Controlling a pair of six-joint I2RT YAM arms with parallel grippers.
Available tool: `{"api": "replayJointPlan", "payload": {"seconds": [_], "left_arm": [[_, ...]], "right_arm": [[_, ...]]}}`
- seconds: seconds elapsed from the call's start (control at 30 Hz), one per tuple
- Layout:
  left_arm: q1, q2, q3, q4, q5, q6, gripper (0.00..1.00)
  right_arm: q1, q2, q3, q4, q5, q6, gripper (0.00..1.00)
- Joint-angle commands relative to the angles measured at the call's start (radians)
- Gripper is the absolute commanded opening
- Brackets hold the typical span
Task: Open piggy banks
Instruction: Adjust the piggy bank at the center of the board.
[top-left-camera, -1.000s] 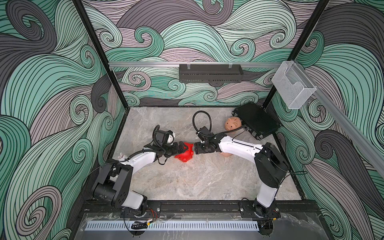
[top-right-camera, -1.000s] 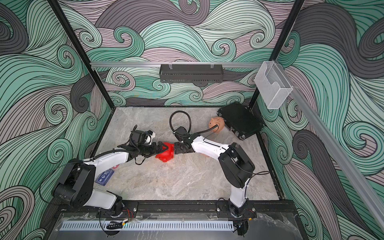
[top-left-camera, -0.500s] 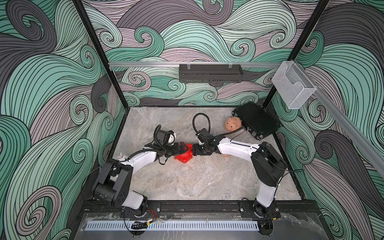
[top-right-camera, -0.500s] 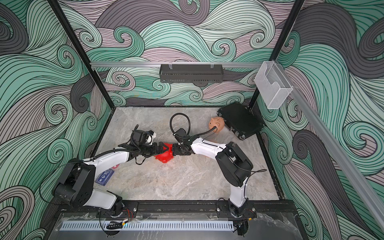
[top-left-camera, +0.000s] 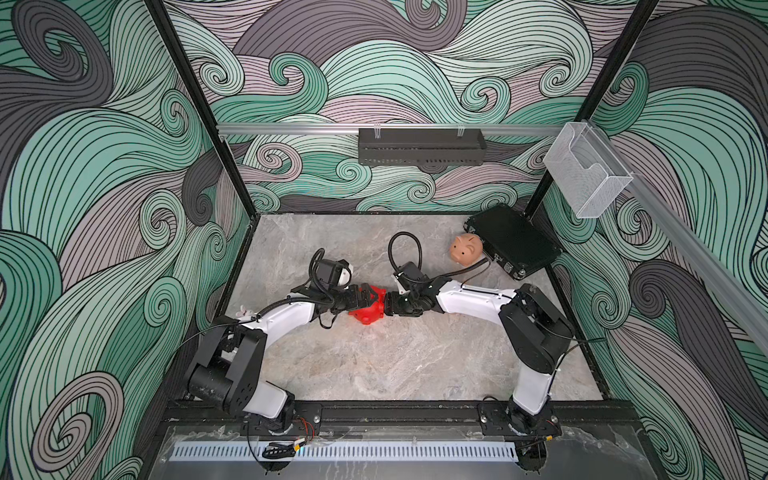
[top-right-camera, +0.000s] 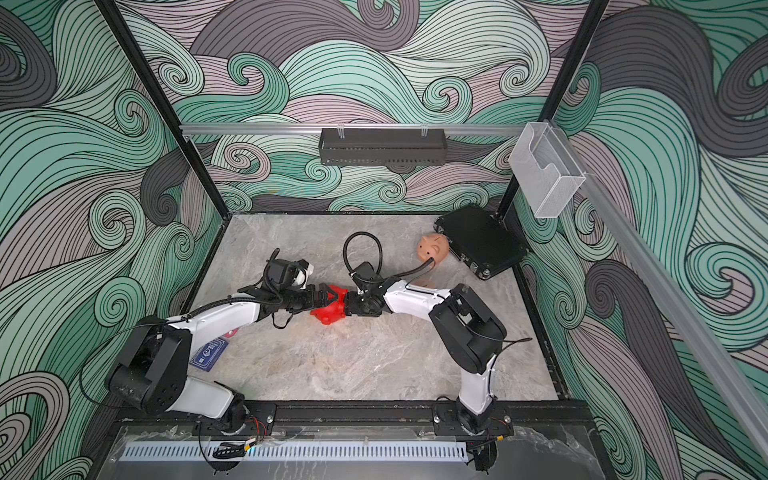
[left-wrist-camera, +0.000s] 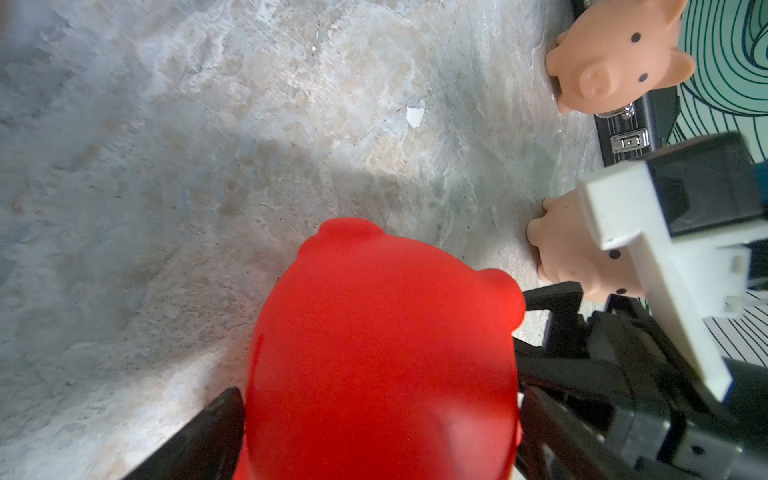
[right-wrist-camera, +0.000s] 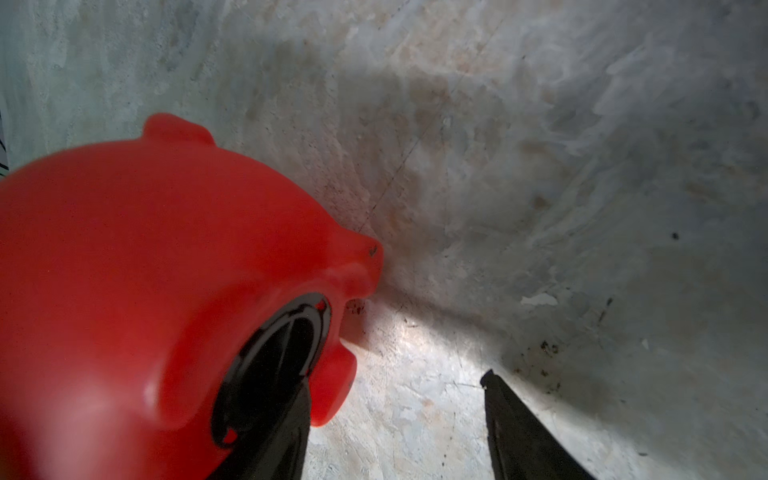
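Your left tool (top-left-camera: 371, 300) has its jaws wide open around the bright red rounded plastic piggy bank (top-left-camera: 368, 311) near the middle of the grey marbled counter (top-left-camera: 374, 365). In the left wrist view one black finger (left-wrist-camera: 208, 440) sits against one flank of the pig's body and the other finger against the opposite flank, so the pig fills the whole gap. The pig is turned on its side, with its belly facing your right tool (top-left-camera: 388, 305), which comes at it from the opposite direction. In the right wrist view the round black plug (right-wrist-camera: 282, 353) in that belly faces the camera. The right tool's jaws are spread. One finger (right-wrist-camera: 274, 440) overlaps the lower edge of the plug, and the other finger stands apart over bare counter with nothing between the two. You cannot tell whether the pig's feet touch the counter. A peach-pink plastic piggy bank (top-left-camera: 466, 248) stands well apart toward the back right, just beside the flat black case (top-left-camera: 513, 241). A second peach-pink pig (left-wrist-camera: 569, 249) shows in the left wrist view, partly hidden behind the right arm's white mount.
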Motion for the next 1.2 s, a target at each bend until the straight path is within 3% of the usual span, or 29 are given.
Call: {"api": "replayJointPlan", "payload": {"seconds": [0.0,0.23,0.47,0.93,1.17], "left_arm": [[-0.003,0.038,0.008,-0.085,-0.092,0.024,0.97],[0.004,0.027,-0.001,-0.120,-0.153,0.030,0.97],[0.026,0.021,0.003,-0.148,-0.172,0.044,0.97],[0.069,-0.035,-0.012,-0.097,-0.087,0.064,0.99],[0.117,-0.050,-0.048,-0.042,-0.019,0.044,0.99]], "right_arm": [[-0.008,-0.058,-0.038,0.066,0.004,0.006,0.64],[-0.019,-0.116,-0.118,0.136,0.024,-0.003,0.61],[-0.009,-0.070,-0.103,0.186,-0.035,0.018,0.56],[0.006,-0.007,-0.056,0.279,-0.111,0.038,0.54],[0.007,-0.026,-0.108,0.355,-0.120,0.025,0.47]]}}
